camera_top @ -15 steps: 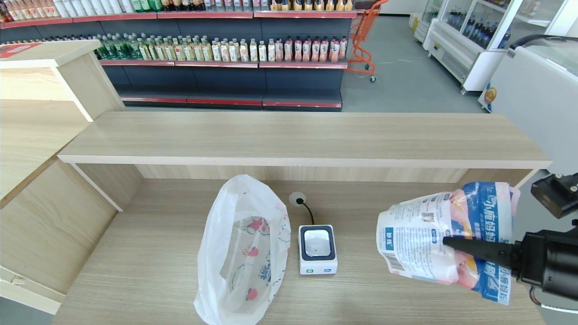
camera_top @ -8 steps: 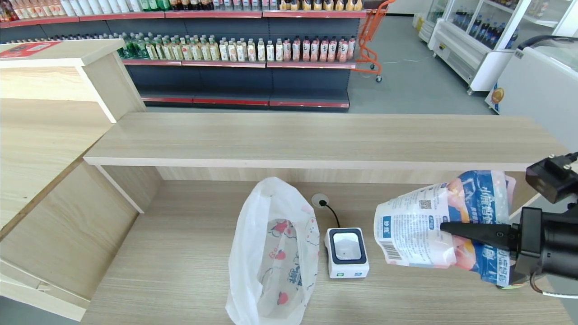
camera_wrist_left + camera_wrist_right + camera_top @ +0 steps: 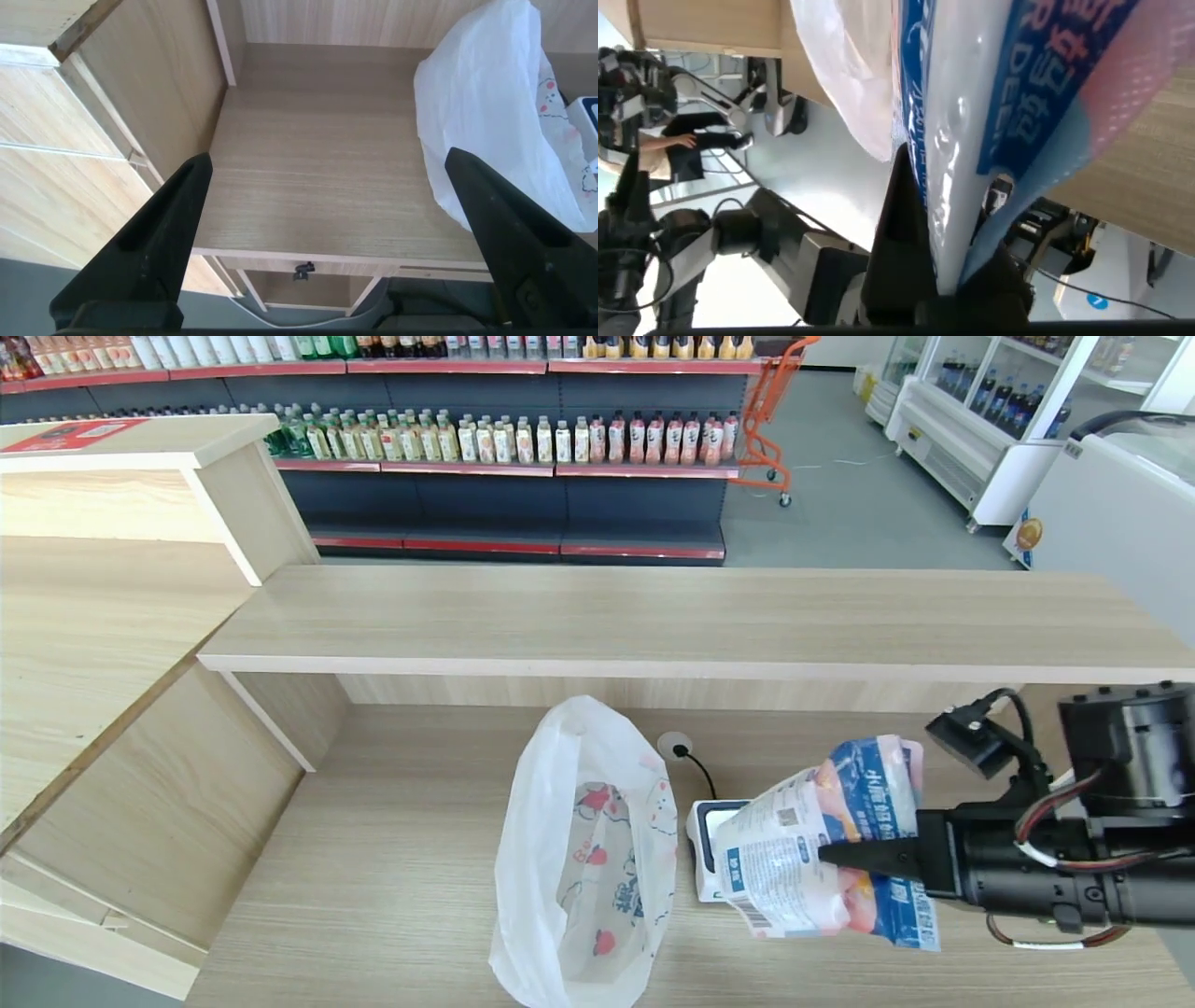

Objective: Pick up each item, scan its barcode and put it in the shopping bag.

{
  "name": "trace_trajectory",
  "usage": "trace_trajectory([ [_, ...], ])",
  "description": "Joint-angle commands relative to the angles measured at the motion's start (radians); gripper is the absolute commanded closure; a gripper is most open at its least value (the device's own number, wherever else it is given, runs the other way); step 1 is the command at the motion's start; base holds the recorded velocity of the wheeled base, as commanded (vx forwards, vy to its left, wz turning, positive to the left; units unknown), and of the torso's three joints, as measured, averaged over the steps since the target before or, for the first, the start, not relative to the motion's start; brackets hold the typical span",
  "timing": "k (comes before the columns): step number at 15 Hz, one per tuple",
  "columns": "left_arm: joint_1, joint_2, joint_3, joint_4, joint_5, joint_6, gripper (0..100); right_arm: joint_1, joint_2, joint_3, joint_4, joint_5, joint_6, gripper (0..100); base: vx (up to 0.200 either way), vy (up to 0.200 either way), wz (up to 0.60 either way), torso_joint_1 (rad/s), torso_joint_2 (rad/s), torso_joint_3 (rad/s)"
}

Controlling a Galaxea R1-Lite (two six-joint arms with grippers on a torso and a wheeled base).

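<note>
My right gripper (image 3: 845,855) is shut on a pink, white and blue snack pouch (image 3: 822,845), held over the right part of the white barcode scanner (image 3: 702,859) on the counter. The pouch's barcode (image 3: 752,915) sits at its lower left corner. In the right wrist view the pouch (image 3: 990,112) is pinched between the dark fingers (image 3: 906,215). A white plastic shopping bag (image 3: 588,859) with red prints stands open just left of the scanner. The left wrist view shows my left gripper (image 3: 341,233) open above the counter's near left edge, with the bag (image 3: 495,121) off to one side.
The wooden counter (image 3: 392,896) has a raised ledge (image 3: 691,616) behind it and a side wall at the left. The scanner's black cable (image 3: 695,765) runs to a grommet near the back. Drink shelves and freezers stand in the room beyond.
The right arm has carried the pouch leftward and lower, from the counter's right side to over the scanner. The head camera has also shifted, sliding the scene to the right.
</note>
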Motion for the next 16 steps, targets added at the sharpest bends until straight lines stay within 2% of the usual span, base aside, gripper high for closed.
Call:
trace_trajectory([
  [1,0.001,0.001,0.0,0.0,0.001,0.0,0,0.052,0.203,-0.059,-0.01,-0.066,-0.059,100,0.0,0.0,0.0,0.0,0.0,0.0],
  [5,0.001,0.001,0.0,0.0,0.0,0.0,0,0.091,0.391,-0.25,-0.021,-0.069,-0.063,100,0.0,0.0,0.0,0.0,0.0,0.0],
  [9,0.001,0.001,0.0,0.0,0.0,0.0,0,0.173,0.526,-0.347,-0.079,-0.072,-0.068,100,0.0,0.0,0.0,0.0,0.0,0.0],
  [12,0.001,0.001,0.0,0.0,0.001,0.0,0,0.217,0.627,-0.362,-0.188,-0.082,-0.106,100,0.0,0.0,0.0,0.0,0.0,0.0],
  [16,0.001,0.001,0.0,0.0,0.0,0.0,0,0.251,0.729,-0.369,-0.298,-0.149,-0.164,100,0.0,0.0,0.0,0.0,0.0,0.0],
])
